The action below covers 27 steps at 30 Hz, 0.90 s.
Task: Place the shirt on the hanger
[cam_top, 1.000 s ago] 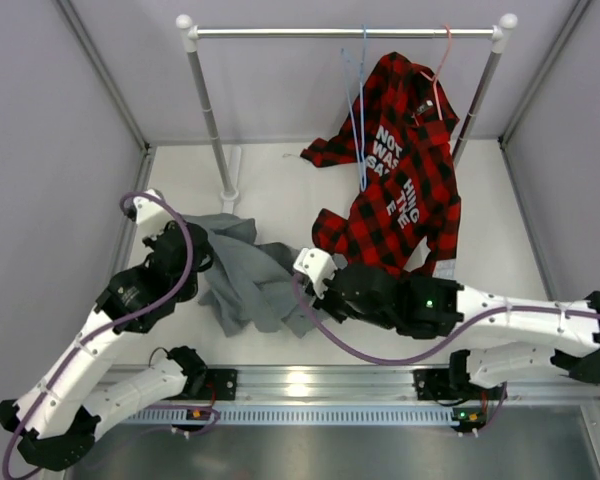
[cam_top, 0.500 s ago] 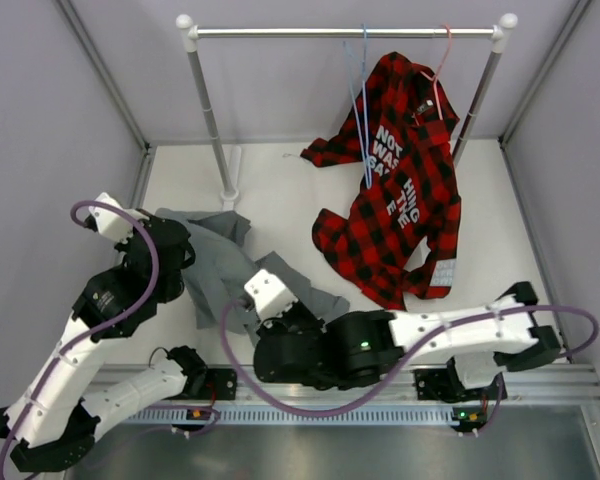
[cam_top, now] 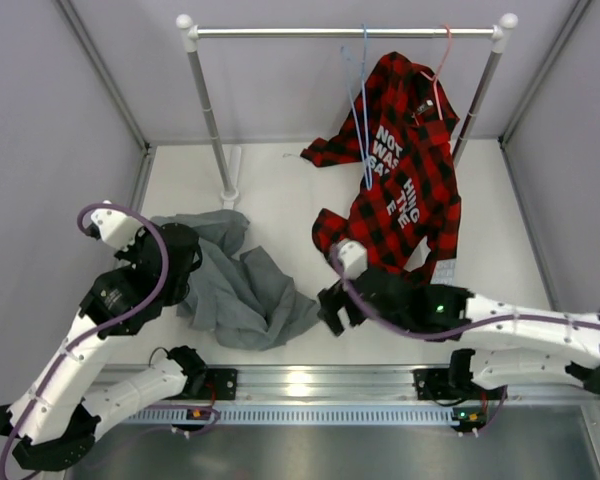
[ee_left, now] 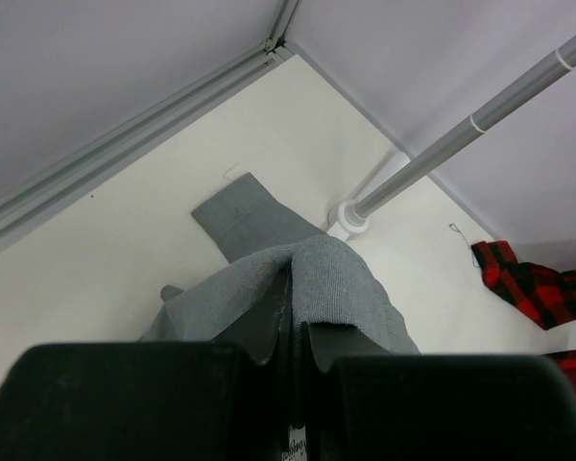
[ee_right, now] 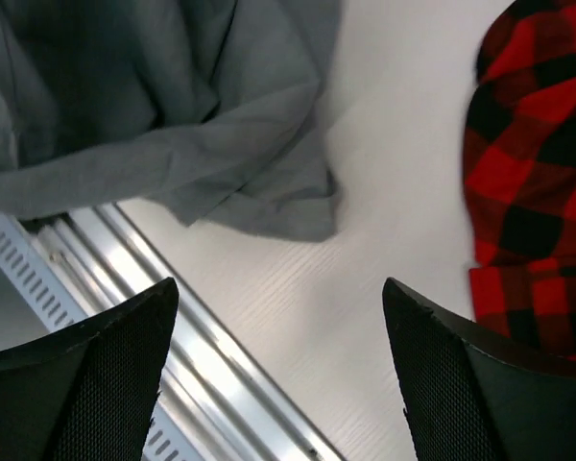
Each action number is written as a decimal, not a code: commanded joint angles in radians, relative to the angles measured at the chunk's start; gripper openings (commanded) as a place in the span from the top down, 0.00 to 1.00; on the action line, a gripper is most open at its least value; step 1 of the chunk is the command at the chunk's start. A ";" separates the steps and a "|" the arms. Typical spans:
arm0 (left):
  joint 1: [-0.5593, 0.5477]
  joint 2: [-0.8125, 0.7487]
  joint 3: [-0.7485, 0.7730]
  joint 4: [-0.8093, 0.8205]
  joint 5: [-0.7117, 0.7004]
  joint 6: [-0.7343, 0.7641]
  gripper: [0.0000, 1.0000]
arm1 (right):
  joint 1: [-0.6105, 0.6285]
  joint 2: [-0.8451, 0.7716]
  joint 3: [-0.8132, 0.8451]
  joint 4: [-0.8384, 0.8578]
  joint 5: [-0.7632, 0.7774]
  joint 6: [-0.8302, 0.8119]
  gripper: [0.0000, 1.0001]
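Left wrist view alone shows the left fingers (ee_left: 265, 331) pinching the shirt (ee_left: 331, 283)

The shirt (cam_top: 235, 295) is soft matt cloth, the rail (cam_top: 280, 32) smooth metal, the table (cam_top: 270, 190) smooth white.

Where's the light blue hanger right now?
In the top view the blue hanger hangs on the rail at the back, right of centre, left of the pink hanger, against the left edge of the red plaid shirt.

The left arm (cam_top: 75, 350) and right arm (cam_top: 520, 322) are white with black joints. A purple cable (cam_top: 165, 258) runs along each, and a green light (cam_top: 440, 307) dots the right one.
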 commanded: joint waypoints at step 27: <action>0.003 -0.041 0.001 -0.017 0.117 0.071 1.00 | -0.401 0.604 0.192 0.492 -0.816 -0.801 0.00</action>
